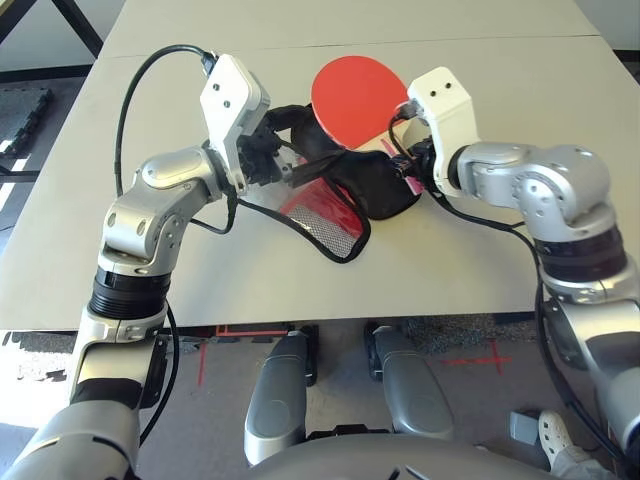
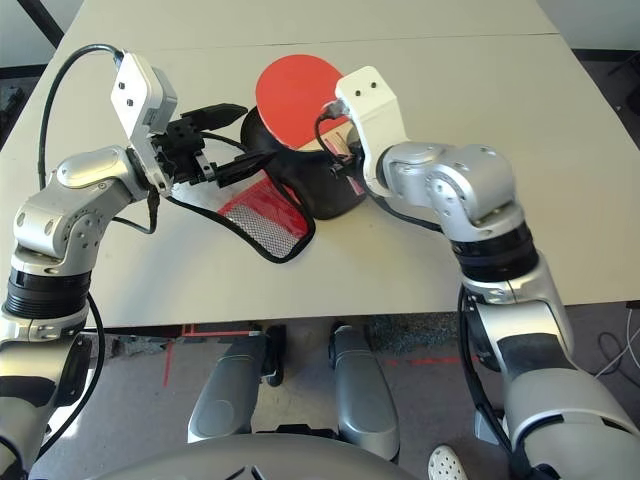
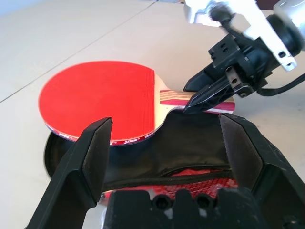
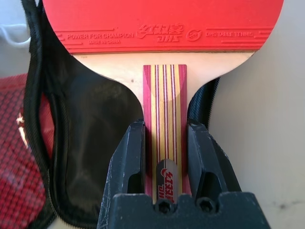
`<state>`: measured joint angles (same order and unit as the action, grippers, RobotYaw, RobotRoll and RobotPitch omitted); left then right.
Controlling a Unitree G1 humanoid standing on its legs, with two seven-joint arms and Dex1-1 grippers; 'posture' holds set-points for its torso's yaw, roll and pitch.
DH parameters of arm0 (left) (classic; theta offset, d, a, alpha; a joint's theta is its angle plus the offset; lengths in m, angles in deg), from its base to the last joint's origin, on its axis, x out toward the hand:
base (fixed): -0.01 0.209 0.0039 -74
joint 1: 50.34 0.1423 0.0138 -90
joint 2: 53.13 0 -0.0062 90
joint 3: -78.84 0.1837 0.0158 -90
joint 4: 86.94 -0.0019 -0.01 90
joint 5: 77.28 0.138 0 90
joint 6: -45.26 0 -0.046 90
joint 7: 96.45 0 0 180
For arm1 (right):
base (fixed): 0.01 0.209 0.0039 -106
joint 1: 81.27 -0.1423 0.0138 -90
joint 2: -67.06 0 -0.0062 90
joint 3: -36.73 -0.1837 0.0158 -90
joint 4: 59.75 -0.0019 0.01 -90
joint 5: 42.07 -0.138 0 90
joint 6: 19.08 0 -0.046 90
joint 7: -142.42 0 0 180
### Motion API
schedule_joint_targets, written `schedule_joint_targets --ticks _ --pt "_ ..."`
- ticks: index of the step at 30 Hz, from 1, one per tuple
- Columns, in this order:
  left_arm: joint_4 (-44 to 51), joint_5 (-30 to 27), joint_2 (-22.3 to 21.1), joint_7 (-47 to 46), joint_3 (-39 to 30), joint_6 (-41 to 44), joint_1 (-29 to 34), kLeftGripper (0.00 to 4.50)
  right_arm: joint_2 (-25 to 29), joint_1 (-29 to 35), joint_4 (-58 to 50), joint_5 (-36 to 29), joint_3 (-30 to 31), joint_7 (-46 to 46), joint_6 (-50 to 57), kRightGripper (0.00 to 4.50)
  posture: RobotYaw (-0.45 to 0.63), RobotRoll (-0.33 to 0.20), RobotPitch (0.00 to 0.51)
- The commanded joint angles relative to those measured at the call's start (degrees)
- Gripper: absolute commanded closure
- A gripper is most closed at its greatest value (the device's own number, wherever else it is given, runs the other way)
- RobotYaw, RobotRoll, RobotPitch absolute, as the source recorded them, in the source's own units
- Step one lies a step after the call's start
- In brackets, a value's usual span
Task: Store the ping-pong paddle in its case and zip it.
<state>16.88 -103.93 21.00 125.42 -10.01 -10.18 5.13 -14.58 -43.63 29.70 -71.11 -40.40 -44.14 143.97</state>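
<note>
Right gripper (image 4: 164,157) is clamped on the paddle (image 1: 355,95) by its striped handle, the red blade hanging over the far end of the case (image 1: 335,195). The case lies unzipped on the table (image 1: 450,260), black lining up. Left gripper (image 3: 164,143) hovers just beside the case's mouth, fingers spread wide with the edge of the case's raised lid loose between them.

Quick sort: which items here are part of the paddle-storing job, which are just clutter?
Job:
- ping-pong paddle, handle clamped in right gripper
- case, lying open under the paddle
- left gripper, open, at the case

Lying about:
- nothing else on the table
</note>
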Motion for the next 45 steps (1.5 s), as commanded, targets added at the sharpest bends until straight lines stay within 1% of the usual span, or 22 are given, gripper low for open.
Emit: schedule_joint_targets --ticks 1,8,13,18,26,31,33,34,35,38,39,41,44,45 --pt "2.7 0.0 -0.6 -0.9 -0.5 1.5 1.7 0.00 -1.5 -1.5 2.4 2.8 0.6 -2.3 -1.4 3.47 0.20 0.000 0.233" --pt "3.8 -0.1 -0.6 -1.8 -0.8 2.2 2.2 0.00 -4.2 -2.0 6.2 7.0 1.8 -6.2 -1.6 3.47 0.22 0.000 0.234" --pt "4.0 -0.1 -0.6 -2.0 -0.8 2.4 2.3 0.00 -4.9 -1.2 6.4 9.0 1.6 -7.4 -0.3 3.47 0.22 0.000 0.237" --pt "4.1 -0.1 -0.5 -2.0 -0.6 2.6 2.5 0.00 -5.0 -0.2 4.9 9.7 1.6 -8.3 2.7 3.47 0.21 0.000 0.241" --pt "3.4 0.2 -0.2 -1.9 -0.2 2.2 2.2 0.00 -5.7 2.1 0.9 10.8 -0.4 -7.1 7.8 3.47 0.20 0.000 0.243" --pt "3.2 0.2 -0.2 -1.8 -0.3 2.0 2.0 0.00 -6.9 2.9 1.2 12.6 -2.7 -5.1 7.6 3.47 0.20 0.000 0.244" --pt "3.3 0.3 -0.6 -1.7 -0.6 2.0 2.0 0.00 -7.1 2.9 1.2 13.1 -3.3 -4.9 6.9 2.76 0.20 0.000 0.245" --pt "3.5 0.2 -1.1 -1.6 -1.0 2.1 1.9 0.00 -7.1 2.8 1.3 13.2 -3.7 -5.0 6.9 2.48 0.20 0.000 0.247" --pt "3.9 0.1 -1.6 -1.6 -1.4 2.4 1.8 0.00 -7.3 2.8 1.3 13.2 -4.2 -5.0 6.7 2.08 0.20 0.000 0.247" --pt "5.1 -0.6 -4.7 -0.8 -3.4 3.5 1.3 0.00 -6.8 3.0 0.7 12.7 -5.1 -6.4 5.1 1.01 0.21 0.000 0.249" --pt "5.6 -1.5 -5.8 -0.7 -4.7 4.4 1.1 0.00 -6.5 3.1 0.3 12.2 -5.5 -7.2 5.0 0.63 0.21 0.000 0.249" --pt "6.2 -4.5 -8.7 -0.3 -9.0 7.2 0.8 0.00 -4.0 3.6 -2.3 9.8 -5.2 -11.8 4.4 0.03 0.21 0.000 0.252" --pt "5.3 -6.1 -14.8 0.6 -15.7 9.5 1.6 0.00 -0.5 4.2 -4.8 7.1 -6.2 -17.0 3.3 0.03 0.22 0.000 0.253" --pt "4.5 -5.7 -17.5 1.4 -17.8 9.8 3.3 0.00 0.5 4.4 -4.8 6.6 -7.0 -18.2 2.2 0.03 0.22 0.000 0.254"
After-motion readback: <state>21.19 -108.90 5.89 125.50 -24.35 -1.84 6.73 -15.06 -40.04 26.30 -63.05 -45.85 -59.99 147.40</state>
